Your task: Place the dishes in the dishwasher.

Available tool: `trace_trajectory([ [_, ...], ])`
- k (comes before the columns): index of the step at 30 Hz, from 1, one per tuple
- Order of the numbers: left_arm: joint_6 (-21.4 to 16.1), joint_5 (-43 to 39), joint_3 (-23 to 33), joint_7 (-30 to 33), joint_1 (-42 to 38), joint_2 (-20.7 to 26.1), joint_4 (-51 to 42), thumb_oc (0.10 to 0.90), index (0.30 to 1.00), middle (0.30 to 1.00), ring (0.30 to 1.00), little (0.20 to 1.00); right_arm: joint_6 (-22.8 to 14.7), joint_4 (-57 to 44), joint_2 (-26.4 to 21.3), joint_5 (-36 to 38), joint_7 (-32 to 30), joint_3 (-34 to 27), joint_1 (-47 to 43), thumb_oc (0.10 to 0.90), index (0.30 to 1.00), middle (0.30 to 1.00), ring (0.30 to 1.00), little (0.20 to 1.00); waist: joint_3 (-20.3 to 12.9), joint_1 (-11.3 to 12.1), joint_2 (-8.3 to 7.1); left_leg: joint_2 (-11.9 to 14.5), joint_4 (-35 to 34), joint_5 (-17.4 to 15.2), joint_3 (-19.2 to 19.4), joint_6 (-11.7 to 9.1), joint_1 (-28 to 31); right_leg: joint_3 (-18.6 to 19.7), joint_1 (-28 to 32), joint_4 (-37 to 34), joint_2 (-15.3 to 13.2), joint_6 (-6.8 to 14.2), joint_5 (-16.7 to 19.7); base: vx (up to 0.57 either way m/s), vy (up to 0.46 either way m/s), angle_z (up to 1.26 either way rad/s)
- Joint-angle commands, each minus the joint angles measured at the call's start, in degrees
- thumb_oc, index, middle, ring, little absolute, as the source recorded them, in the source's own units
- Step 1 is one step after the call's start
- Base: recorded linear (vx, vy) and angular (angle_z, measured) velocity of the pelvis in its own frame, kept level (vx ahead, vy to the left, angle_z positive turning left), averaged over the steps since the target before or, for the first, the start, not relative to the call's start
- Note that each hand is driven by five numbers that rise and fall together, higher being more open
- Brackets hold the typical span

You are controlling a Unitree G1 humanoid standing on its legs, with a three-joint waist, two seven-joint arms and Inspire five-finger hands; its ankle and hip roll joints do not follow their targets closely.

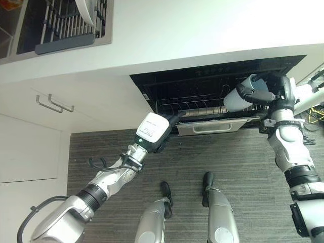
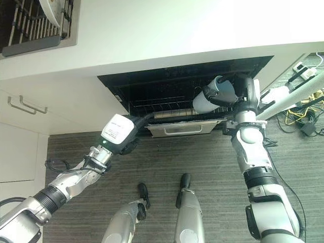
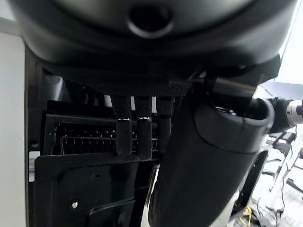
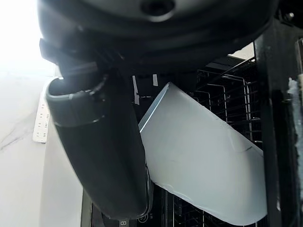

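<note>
A pale grey-blue cup hangs tilted in front of the open dishwasher, at its right side, above the wire rack. My right hand is shut on it; in the right wrist view the thumb lies along the cup. My left hand reaches to the rack's left front corner. In the left wrist view its fingers run straight down, tips at the rack's front rim.
A grey panel with a recessed handle juts out below the rack. On the white counter at the back left, a sink holds a dish rack with a white plate. Cabinet handles on the left; cables on the floor right.
</note>
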Motion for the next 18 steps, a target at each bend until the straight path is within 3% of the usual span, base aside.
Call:
trace_trajectory([
  [1, 0.18, -3.62, 6.84, 7.83, -2.95, 1.69, 0.87, 0.800, 0.900, 0.900, 0.900, 0.900, -4.59, -4.96, -1.39, -1.18, -0.67, -0.46, -0.75, 0.400, 0.300, 0.300, 0.300, 0.300, -3.09, -0.12, -1.81, 1.06, 4.35, -2.31, 0.30, -1.10, -1.19, 0.16, 5.19, -2.91, 0.20, 5.54, -2.48, 0.00, 0.000, 0.00],
  [5, -4.10, -4.82, 10.88, 7.69, -1.87, 2.76, -4.03, 0.800, 0.900, 0.900, 0.900, 0.900, -3.64, -6.34, -1.07, -2.21, -1.59, -1.37, -0.04, 0.400, 0.300, 0.300, 0.300, 0.300, -2.93, 0.49, -1.28, 0.89, 4.35, -2.06, -0.01, -1.12, -1.74, -0.25, 4.92, -2.91, 0.05, 5.33, -2.44, 0.00, -0.003, 0.01],
  [14, -4.71, -4.93, 12.35, 5.45, -0.06, 1.60, -9.08, 0.800, 0.900, 0.900, 0.900, 0.900, -3.77, -6.29, -0.13, -3.08, -1.75, -2.01, 0.50, 0.400, 0.300, 0.300, 0.300, 0.300, -2.71, 0.61, -0.80, 0.91, 4.35, -2.68, 0.34, -1.06, -1.52, -1.05, 5.14, -2.91, -0.25, 5.51, -2.83, -0.01, 0.003, 0.05],
  [18, -3.72, -8.16, 11.19, -2.24, -1.48, 1.31, -8.50, 0.800, 0.900, 0.900, 0.900, 0.900, -3.51, -6.12, -0.05, -2.96, -2.05, -1.54, -0.35, 0.400, 0.300, 0.300, 0.300, 0.300, -2.54, 0.36, -0.63, 0.87, 4.35, -2.65, 0.43, -1.10, -1.56, -0.93, 5.05, -2.91, -0.15, 5.56, -2.78, -0.01, 0.003, 0.00],
])
